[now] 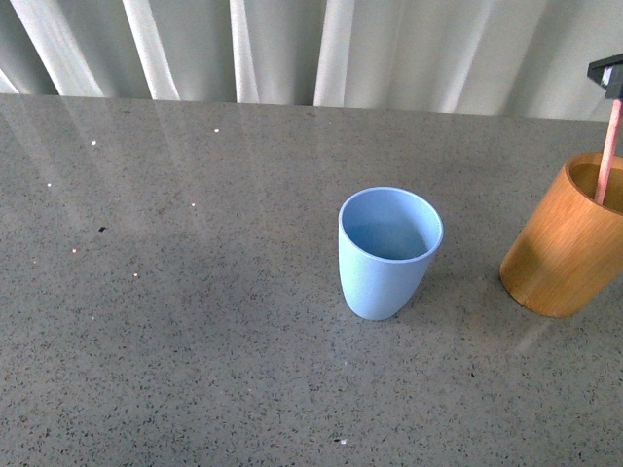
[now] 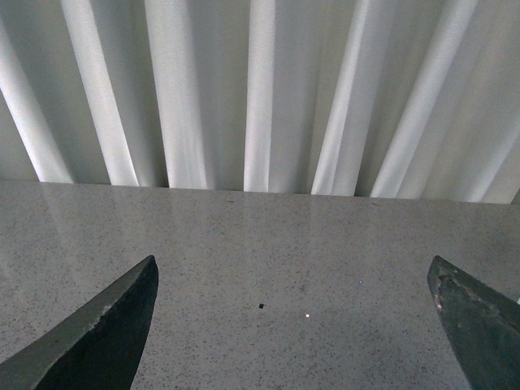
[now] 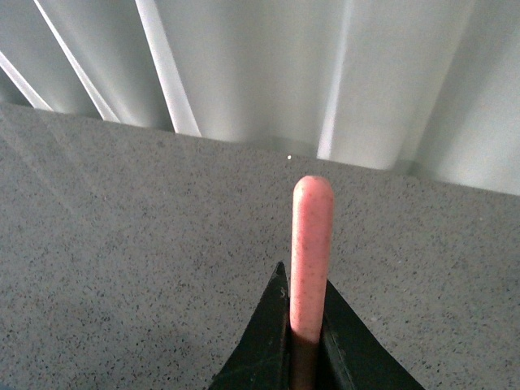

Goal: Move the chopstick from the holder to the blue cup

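The salmon-pink chopstick point(image 1: 609, 151) stands in the orange-brown wooden holder point(image 1: 565, 243) at the right edge of the front view. My right gripper point(image 1: 611, 80) is shut on its upper part, above the holder. In the right wrist view the chopstick point(image 3: 310, 252) sticks out between the closed dark fingers point(image 3: 264, 333). The light blue cup point(image 1: 387, 251) stands upright and empty at the table's middle, left of the holder. My left gripper point(image 2: 292, 284) is open and empty above bare table; it does not show in the front view.
A grey speckled stone table point(image 1: 195, 321) fills the scene. White pleated curtains point(image 1: 321, 49) hang behind its far edge. Small specks lie on the table's left part point(image 1: 101, 230).
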Robot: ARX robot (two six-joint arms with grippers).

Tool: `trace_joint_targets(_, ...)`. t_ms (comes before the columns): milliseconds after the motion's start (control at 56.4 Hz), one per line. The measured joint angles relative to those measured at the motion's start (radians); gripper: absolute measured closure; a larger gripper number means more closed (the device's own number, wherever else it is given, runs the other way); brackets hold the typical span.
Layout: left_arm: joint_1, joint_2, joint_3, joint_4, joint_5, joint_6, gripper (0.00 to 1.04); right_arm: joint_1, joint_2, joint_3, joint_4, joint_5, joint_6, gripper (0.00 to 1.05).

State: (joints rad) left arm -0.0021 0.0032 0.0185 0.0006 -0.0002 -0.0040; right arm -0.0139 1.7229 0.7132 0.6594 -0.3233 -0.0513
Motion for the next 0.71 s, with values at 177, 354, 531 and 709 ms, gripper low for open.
trace_joint_targets(177, 0.000, 0.000, 0.000, 0.000, 0.000, 0.000, 0.07, 0.010, -0.124, 0.000, -0.042, 0.015, 0.014, 1.03)
trace_joint_targets(354, 0.000, 0.000, 0.000, 0.000, 0.000, 0.000, 0.07, 0.049, -0.269, 0.043, -0.082, 0.001, 0.039, 1.03)
trace_joint_targets(531, 0.000, 0.000, 0.000, 0.000, 0.000, 0.000, 0.07, 0.143, -0.370, 0.139, -0.124, 0.024, 0.022, 1.03)
trace_joint_targets(709, 0.000, 0.000, 0.000, 0.000, 0.000, 0.000, 0.07, 0.288, -0.372, 0.155, -0.136, 0.036, 0.022, 1.03)
